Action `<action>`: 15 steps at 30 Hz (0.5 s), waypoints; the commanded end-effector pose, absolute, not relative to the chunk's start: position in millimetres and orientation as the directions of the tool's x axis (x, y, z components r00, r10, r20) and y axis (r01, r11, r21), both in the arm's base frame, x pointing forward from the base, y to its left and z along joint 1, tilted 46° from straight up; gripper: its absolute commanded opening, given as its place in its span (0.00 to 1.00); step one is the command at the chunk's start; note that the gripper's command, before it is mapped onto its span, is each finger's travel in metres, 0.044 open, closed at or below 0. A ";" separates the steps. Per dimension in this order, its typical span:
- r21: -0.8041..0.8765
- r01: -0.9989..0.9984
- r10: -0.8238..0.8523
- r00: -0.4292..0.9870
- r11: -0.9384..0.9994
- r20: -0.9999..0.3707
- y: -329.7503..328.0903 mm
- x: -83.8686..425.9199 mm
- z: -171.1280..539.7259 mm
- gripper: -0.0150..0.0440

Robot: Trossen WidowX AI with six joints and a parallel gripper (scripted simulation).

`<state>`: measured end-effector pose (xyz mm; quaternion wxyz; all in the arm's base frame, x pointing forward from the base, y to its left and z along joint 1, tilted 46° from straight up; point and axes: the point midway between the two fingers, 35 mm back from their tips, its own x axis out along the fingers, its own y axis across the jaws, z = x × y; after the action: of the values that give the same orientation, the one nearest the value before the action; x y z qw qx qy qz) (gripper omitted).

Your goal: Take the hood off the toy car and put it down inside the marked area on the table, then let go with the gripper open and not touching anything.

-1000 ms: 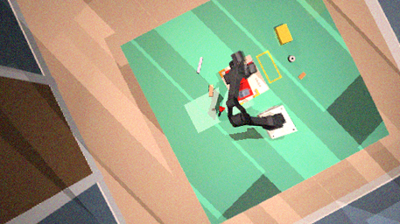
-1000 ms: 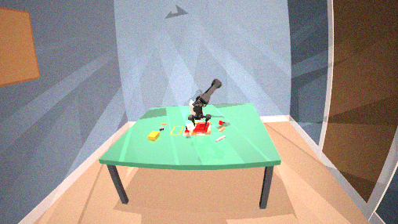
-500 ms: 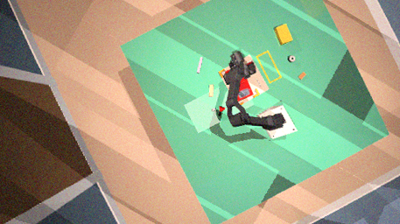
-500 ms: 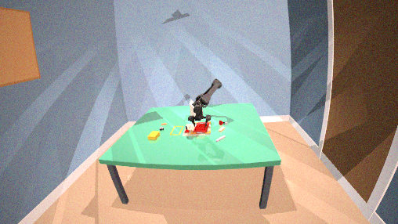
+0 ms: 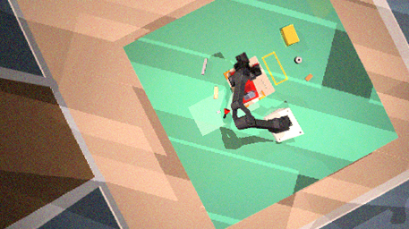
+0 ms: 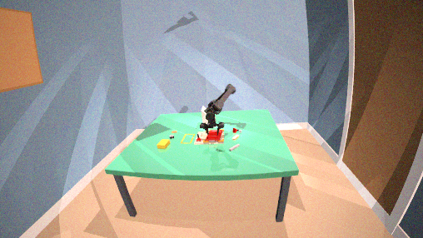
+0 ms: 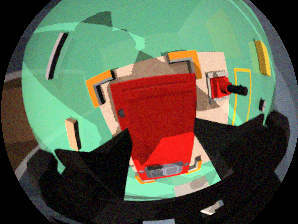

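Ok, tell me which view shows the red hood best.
Wrist view: the red hood fills the centre, flanked by the dark fingers of the gripper shut on it. From the top the arm covers most of it; the exterior shows a small red patch.

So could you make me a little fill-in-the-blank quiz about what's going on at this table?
1. The claw is shut on the toy car's ____ hood.
2. The marked area is outlined in ____.
3. That marked area has ____ inside it so far.
4. The table top is coloured ____.

Missing words: red; yellow; nothing; green
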<state>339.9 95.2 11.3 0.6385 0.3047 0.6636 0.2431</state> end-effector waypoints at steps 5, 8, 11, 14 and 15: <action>0.711 0.093 0.714 0.000 0.697 -0.700 93.7 340.0 12.6 0.49; 0.711 0.093 0.714 0.000 0.697 -0.700 92.3 340.1 13.9 0.35; 0.711 0.093 0.714 0.000 0.697 -0.700 90.8 340.2 15.3 0.25; 0.711 0.093 0.714 0.001 0.697 -0.700 89.4 340.2 16.6 0.25; 0.711 0.093 0.714 0.001 0.697 -0.700 88.9 340.3 17.1 0.25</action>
<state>339.7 90.7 15.4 0.6375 0.3059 0.6644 0.2423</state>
